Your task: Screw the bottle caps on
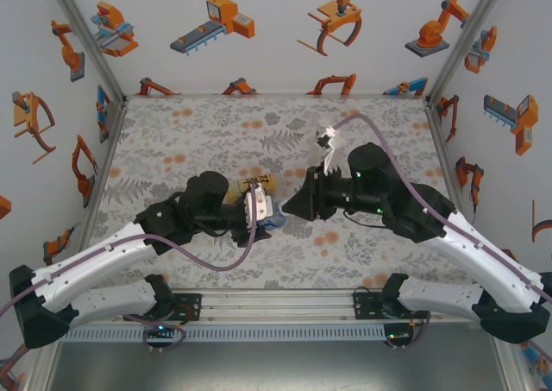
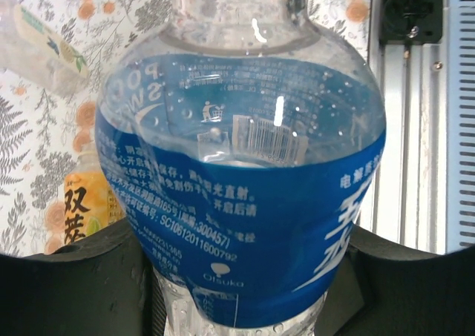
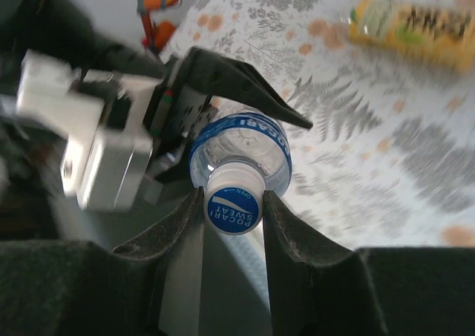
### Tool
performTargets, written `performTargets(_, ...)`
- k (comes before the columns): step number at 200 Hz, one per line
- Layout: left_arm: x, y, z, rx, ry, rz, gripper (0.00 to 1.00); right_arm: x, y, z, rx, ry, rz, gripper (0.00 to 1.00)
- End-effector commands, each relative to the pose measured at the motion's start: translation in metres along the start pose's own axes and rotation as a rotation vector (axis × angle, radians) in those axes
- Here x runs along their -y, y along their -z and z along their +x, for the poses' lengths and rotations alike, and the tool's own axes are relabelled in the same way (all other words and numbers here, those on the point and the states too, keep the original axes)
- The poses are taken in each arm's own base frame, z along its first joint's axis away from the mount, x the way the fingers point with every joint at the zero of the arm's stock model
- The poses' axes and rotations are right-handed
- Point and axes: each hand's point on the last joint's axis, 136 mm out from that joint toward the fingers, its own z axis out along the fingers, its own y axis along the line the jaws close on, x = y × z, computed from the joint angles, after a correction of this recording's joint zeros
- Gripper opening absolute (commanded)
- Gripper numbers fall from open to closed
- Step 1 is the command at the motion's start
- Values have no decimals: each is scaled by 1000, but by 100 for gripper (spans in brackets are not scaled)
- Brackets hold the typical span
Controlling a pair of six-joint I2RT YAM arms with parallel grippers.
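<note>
A clear bottle (image 2: pixel 245 173) with a blue label is clamped at its lower body by my left gripper (image 2: pixel 237 284), which is shut on it. Its white cap (image 3: pixel 234 200) with a blue printed top sits on the bottle's neck, and my right gripper (image 3: pixel 233 202) is shut on that cap, one finger on each side. From above, the two grippers (image 1: pixel 266 208) (image 1: pixel 289 211) meet at the mat's middle with the bottle (image 1: pixel 274 223) between them. A yellow-labelled bottle (image 2: pixel 78 210) (image 1: pixel 259 183) (image 3: pixel 415 24) lies just behind. A pale bottle with a green-white label (image 2: pixel 44 43) lies farther off.
The floral mat (image 1: pixel 198 132) covers the table, with open room at the back and on both sides. An aluminium rail (image 1: pixel 276 309) (image 2: pixel 415 128) runs along the near edge. Printed walls (image 1: pixel 276 28) close in three sides.
</note>
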Motion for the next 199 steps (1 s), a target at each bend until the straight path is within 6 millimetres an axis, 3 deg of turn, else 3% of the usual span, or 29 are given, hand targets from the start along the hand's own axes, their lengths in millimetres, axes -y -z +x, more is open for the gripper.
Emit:
performTargets(1,-4,5,-34,132,-87,-19,0,53,-9,6,93,-558,211,0)
performTargets(23,-5,4,-34,126,-87,-21,0,56,-17,8,92,-582,214,0)
performTargets(54,-1,4,-34,124,-84,2,0,55,-10,3,85,-504,250,5)
performTargets(100,1,6,-30,112,-71,8,0,38,7,-23,182,-338,171,35)
performTargets(119,4,8,-32,121,-68,22,0,18,18,-38,243,-196,78,42)
performTargets(148,7,9,-34,133,-64,39,0,0,35,-47,277,45,32,41)
performTargets(199,14,11,-35,139,-62,77,0,-44,51,-35,225,521,-143,41)
